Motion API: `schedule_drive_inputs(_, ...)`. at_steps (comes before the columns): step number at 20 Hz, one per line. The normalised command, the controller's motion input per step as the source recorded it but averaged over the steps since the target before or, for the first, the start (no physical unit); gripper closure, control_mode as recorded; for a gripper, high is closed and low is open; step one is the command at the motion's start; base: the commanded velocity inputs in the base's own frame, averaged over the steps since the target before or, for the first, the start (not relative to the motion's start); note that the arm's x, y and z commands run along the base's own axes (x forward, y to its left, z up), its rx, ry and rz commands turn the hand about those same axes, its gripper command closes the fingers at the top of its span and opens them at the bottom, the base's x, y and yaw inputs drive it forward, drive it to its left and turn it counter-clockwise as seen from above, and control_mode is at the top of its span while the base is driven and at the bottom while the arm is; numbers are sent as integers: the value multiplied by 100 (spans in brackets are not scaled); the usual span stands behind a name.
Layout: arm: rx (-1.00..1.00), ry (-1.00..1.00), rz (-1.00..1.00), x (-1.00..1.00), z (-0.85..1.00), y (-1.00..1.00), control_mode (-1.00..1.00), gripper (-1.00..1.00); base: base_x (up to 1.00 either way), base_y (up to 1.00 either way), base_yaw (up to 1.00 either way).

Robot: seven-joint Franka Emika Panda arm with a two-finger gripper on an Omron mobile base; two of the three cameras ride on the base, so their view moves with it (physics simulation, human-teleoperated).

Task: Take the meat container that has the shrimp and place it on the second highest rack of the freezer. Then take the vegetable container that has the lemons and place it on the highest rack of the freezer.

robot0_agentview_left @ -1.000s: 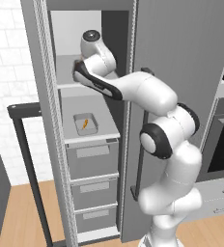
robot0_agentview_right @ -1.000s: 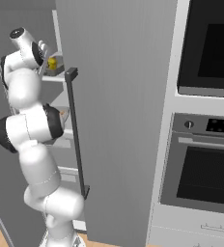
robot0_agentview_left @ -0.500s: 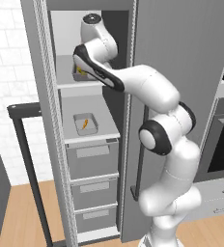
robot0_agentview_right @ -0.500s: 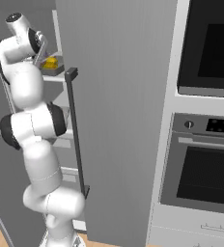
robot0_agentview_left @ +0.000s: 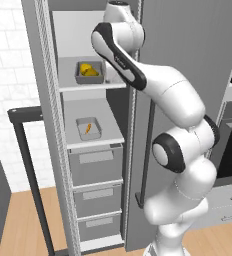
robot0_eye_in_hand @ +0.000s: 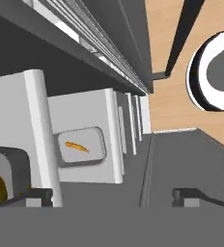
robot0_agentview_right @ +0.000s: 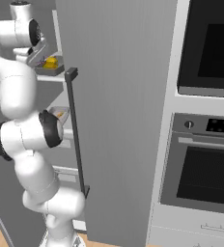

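Left base view: two lemons (robot0_agentview_left: 89,69), one shrimp (robot0_agentview_left: 88,128), two trays.

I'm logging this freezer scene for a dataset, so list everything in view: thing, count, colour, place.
freezer: one, grey, door open, left of the ovens
highest rack: one, pale grey, upper shelf
second rack: one, pale grey, below it
lemon container: one, grey, holding yellow lemons, on the highest rack
shrimp container: one, grey, holding an orange shrimp, on the second rack
drawers: three, grey, under the shelves
door handles: two, dark, vertical
wall ovens: two, right side
floor: wood
gripper: one, open, by the lemon container
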Motion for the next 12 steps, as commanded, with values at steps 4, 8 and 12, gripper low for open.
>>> schedule_drive_inputs(4, 10, 32, 7, -100, -100, -15, -100, -100, 0, 0, 0)
schedule_drive_inputs(8, 18, 25, 11, -100, -91, -37, -100, -100, 0, 0, 0)
schedule_drive_inputs(12, 15, 13, 11, -100, -75, -57, -100, -100, 0, 0, 0)
